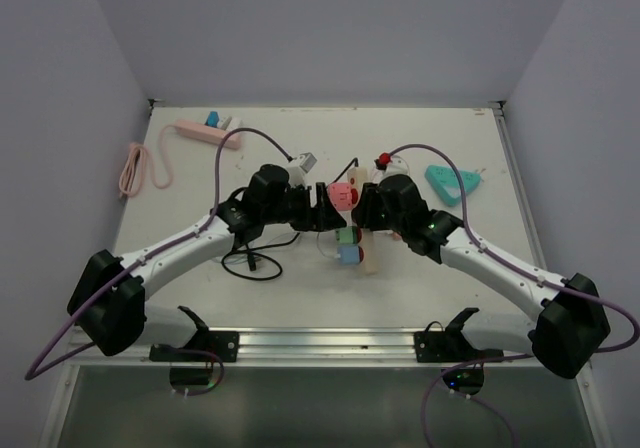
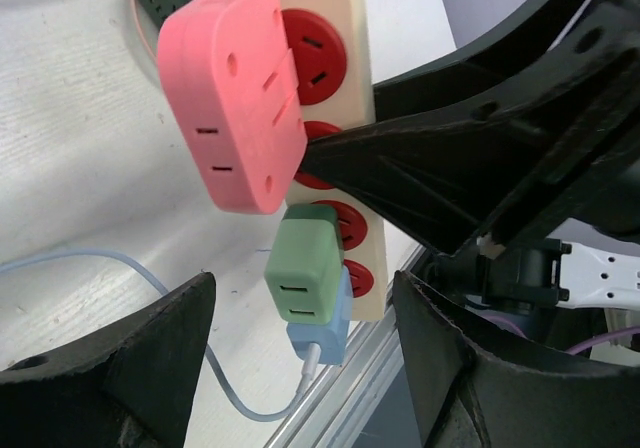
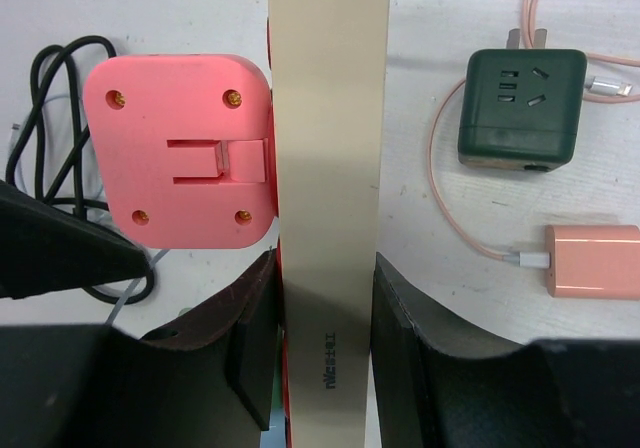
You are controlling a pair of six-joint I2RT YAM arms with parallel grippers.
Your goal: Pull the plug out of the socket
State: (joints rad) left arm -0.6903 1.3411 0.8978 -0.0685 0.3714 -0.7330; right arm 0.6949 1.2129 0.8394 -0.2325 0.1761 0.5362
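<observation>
Right gripper is clenched on the strip, one finger flat on each long side, holding it on edge over the table. The strip's long axis runs straight out from that gripper. The plug, the pink one, is seated in a red socket near the far end and juts out sideways, square to that axis, toward the left arm.

Left gripper is released, jaws spread wide with nothing between the pads. The plug sits off to one side of its fingertips, nearer this arm than anything else. With the right arm busy bracing, the pull looks like the left's job, straight off the socket face and not along the strip.

The plug is a chunky block of matte plastic with rounded corners, slotted on its outer face and screwed at four corners on its side. The broad flat sides should take a grip well. The strip is smooth, hard and cream. Further down, a green cube and a blue cube crowd in close, so a low approach risks catching them.
</observation>
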